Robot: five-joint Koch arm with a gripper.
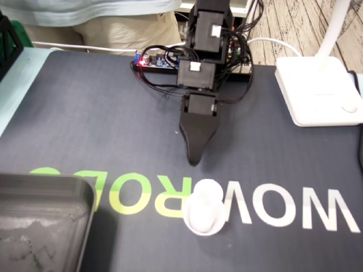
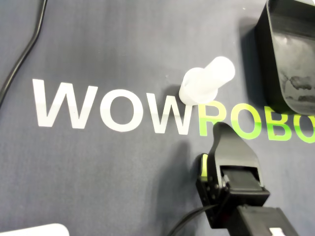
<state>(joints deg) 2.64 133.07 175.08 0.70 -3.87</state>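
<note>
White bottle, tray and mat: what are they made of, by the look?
White bottle: likely plastic, matte, perhaps slightly translucent, with soft even shading. Tray: probably hard plastic, dark grey, semi-gloss; rounded moulded rim, scuffed floor. Mat: looks like fabric-topped rubber, matte, no glare, printed letters.

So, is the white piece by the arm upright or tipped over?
Upright: the white piece stands on its wide base on the mat, narrow end up.

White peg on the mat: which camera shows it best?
The overhead view. There the white peg shows its side, so you can see a wide bottom and a thinner round stem, standing on the mat. The fixed view shows the peg more from the top, bright and blurry, so its parts run together.
</note>
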